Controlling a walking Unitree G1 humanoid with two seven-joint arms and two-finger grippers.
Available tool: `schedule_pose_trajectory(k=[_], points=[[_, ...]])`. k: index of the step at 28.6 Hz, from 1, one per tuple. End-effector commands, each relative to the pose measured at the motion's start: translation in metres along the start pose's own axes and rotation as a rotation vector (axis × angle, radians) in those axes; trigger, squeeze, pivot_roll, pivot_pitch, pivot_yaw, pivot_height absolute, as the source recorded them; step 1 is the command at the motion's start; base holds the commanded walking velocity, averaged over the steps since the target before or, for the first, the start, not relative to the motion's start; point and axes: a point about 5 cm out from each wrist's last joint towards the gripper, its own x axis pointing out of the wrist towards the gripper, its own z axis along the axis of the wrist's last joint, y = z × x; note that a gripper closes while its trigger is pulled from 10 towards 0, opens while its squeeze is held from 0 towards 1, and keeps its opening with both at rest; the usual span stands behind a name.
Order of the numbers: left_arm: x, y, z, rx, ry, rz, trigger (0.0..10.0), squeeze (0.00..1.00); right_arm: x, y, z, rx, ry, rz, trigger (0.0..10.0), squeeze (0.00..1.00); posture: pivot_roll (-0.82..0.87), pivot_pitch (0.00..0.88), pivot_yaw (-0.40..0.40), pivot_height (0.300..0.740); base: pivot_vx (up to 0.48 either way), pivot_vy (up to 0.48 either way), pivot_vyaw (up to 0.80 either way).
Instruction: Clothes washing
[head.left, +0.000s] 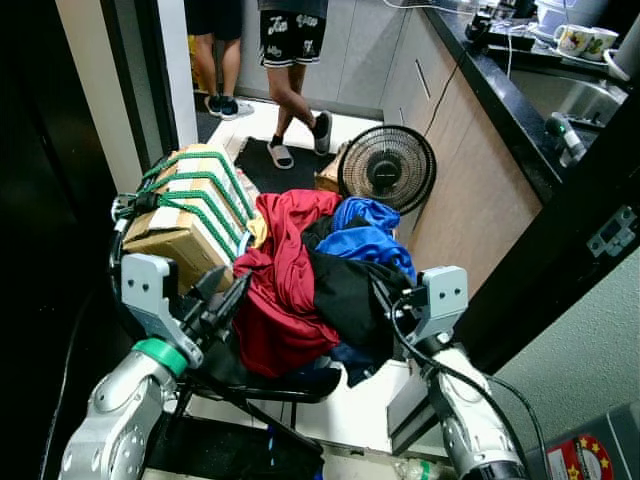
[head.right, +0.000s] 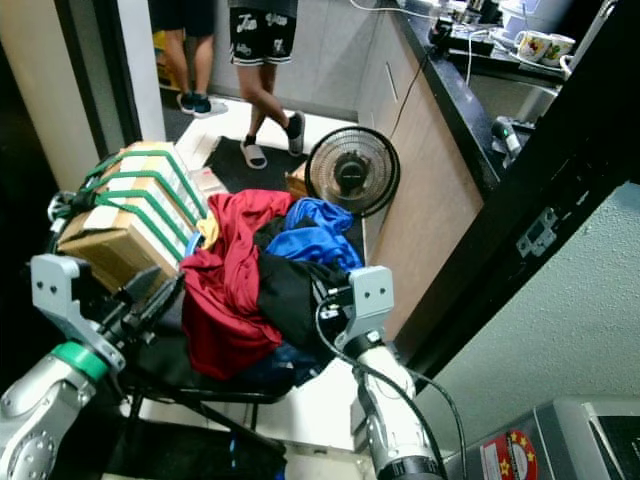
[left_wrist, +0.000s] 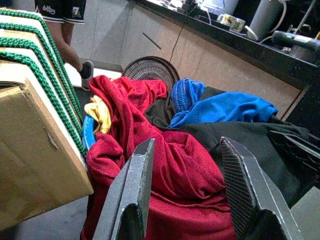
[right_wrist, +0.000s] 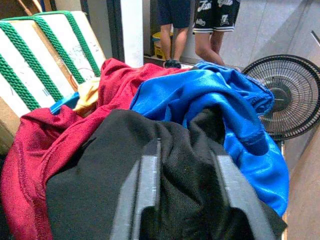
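Your left gripper (left_wrist: 182, 192) stands wide open just before the red shirt (left_wrist: 150, 165). Your right gripper (right_wrist: 182, 192) has its fingers (right_wrist: 142, 195) spread, pressed into the black garment (right_wrist: 125, 170). The clothes pile sits on a chair (head.left: 260, 385), between the box (head.left: 175, 225) and fan (head.left: 388, 168).

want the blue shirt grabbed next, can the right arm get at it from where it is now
Probably yes. The right gripper is open against the black garment, and the blue shirt lies uncovered on top of the pile just beyond it. Only the black fabric's hump sits between; the fan stands farther back.
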Motion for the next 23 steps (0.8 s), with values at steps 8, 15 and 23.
schedule_pose_trajectory(k=[8, 15, 23], points=[[0.0, -0.006, -0.003, 0.013, 0.014, -0.018, 10.0, 0.0, 0.0, -0.001, -0.002, 0.006, 0.001, -0.001, 0.0, 0.0, 0.11, 0.0, -0.073, 0.74, 0.0, 0.0, 0.0], [0.0, -0.008, 0.0, 0.008, 0.01, -0.05, 10.0, 0.0, 0.012, -0.001, 0.028, 0.039, -0.136, -0.005, 0.0, 0.0, 0.11, 0.0, -0.064, 0.74, 0.0, 0.0, 0.0], [0.002, -0.01, 0.001, 0.007, 0.003, -0.069, 10.0, 0.0, 0.022, 0.0, 0.062, 0.055, -0.286, -0.004, 0.0, 0.0, 0.11, 0.0, -0.064, 0.74, 0.0, 0.0, 0.0]])
